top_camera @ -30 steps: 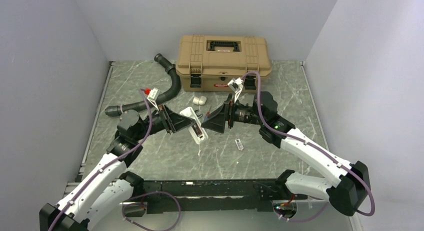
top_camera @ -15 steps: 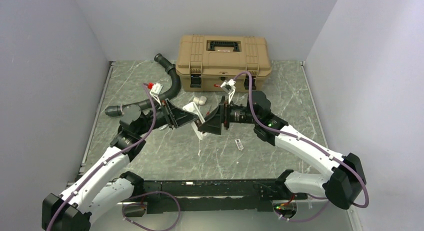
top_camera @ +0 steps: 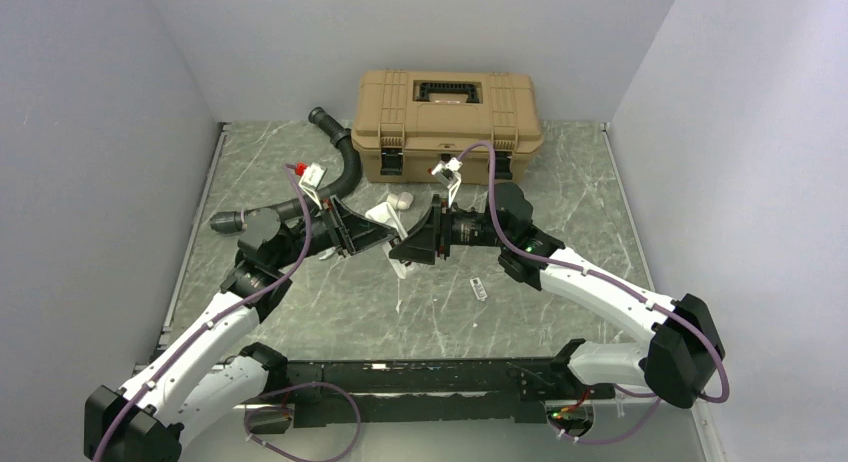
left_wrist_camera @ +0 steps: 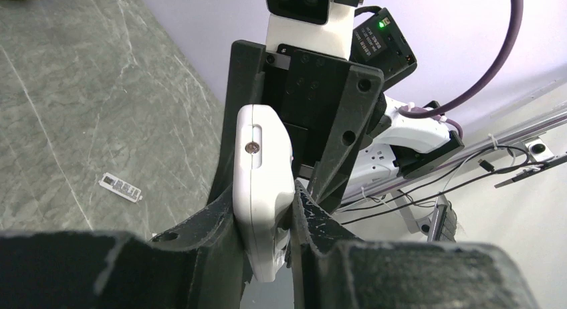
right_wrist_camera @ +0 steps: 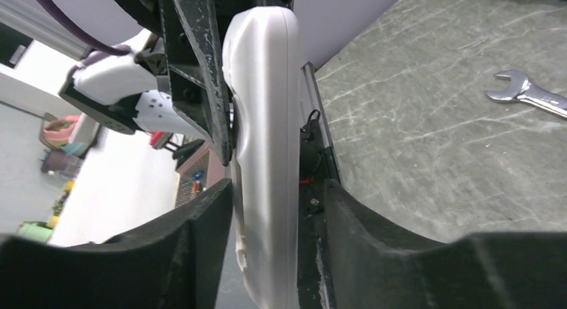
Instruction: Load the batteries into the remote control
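The remote control [top_camera: 381, 216] is a slim white handset held off the table at mid-scene. My left gripper [top_camera: 383, 238] is shut on one end of it; in the left wrist view both pads press the remote control [left_wrist_camera: 264, 168] inside the left gripper [left_wrist_camera: 264, 203]. My right gripper [top_camera: 401, 250] faces it from the right. In the right wrist view the remote control [right_wrist_camera: 264, 122] stands between the right gripper [right_wrist_camera: 275, 188] fingers: the left finger touches it and the right finger stands a little apart. No batteries show clearly.
A small pale strip with dark marks [top_camera: 479, 288] lies on the table; I cannot tell what it is. A stubby white cylinder [top_camera: 400, 199], a tan toolbox [top_camera: 447, 112] and a black hose [top_camera: 340, 172] sit behind. A wrench [right_wrist_camera: 528, 95] lies on the marble.
My left arm held the remote nearly still. My right gripper moved left onto the remote's free end, and its jaws have narrowed around it.
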Available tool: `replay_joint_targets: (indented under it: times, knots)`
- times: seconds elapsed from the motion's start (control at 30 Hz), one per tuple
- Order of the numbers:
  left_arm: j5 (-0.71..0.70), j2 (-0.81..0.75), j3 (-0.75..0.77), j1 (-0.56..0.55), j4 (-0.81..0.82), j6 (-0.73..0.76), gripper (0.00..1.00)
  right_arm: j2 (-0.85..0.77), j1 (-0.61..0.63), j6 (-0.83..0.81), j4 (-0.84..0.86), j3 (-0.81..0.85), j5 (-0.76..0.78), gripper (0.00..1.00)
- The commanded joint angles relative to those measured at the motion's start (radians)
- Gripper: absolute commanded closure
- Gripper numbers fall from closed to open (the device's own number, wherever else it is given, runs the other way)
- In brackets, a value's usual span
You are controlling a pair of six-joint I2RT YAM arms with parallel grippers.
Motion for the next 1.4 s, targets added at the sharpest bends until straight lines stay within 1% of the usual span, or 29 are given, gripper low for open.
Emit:
replay_joint_targets:
  times: [0.0,0.1,0.17,0.2,0.23,0.4,0.47,0.63,0.73,1.07,1.27,1.37]
  knots:
    - [0.004,-0.016,0.034,-0.002,0.049,0.006,1.00,-0.003,0.004,0.026,0.091,-0.009,-0.018,0.54]
    - [0.003,-0.011,0.031,-0.003,0.065,-0.003,1.00,-0.001,0.004,0.041,0.107,-0.014,-0.024,0.72]
    - [0.003,-0.011,0.028,-0.002,0.073,-0.006,0.97,0.005,0.004,0.051,0.117,-0.014,-0.033,0.86]
    - [0.000,-0.012,0.028,-0.001,0.075,-0.006,0.95,0.009,0.004,0.057,0.125,-0.016,-0.038,0.92]
    - [-0.008,-0.015,0.029,-0.002,0.078,-0.009,0.88,0.014,0.004,0.071,0.145,-0.022,-0.045,1.00]
    - [-0.026,-0.028,0.026,-0.002,0.086,-0.013,0.70,0.018,0.004,0.098,0.188,-0.032,-0.056,1.00]
    - [-0.032,-0.030,0.022,-0.002,0.093,-0.016,0.61,0.018,0.004,0.101,0.190,-0.031,-0.061,1.00]
    - [-0.045,-0.032,0.012,-0.002,0.120,-0.030,0.49,0.018,0.003,0.104,0.197,-0.033,-0.073,1.00]
    - [-0.045,-0.027,0.014,-0.002,0.125,-0.031,0.48,0.017,0.004,0.107,0.202,-0.035,-0.073,1.00]
    - [-0.036,-0.020,0.017,-0.002,0.128,-0.030,0.55,0.028,0.004,0.124,0.229,-0.032,-0.083,1.00]
    - [-0.014,-0.007,0.023,-0.001,0.139,-0.035,0.50,0.040,0.004,0.152,0.272,-0.034,-0.094,1.00]
    - [-0.010,-0.003,0.024,-0.002,0.136,-0.033,0.49,0.046,0.004,0.160,0.283,-0.033,-0.095,1.00]
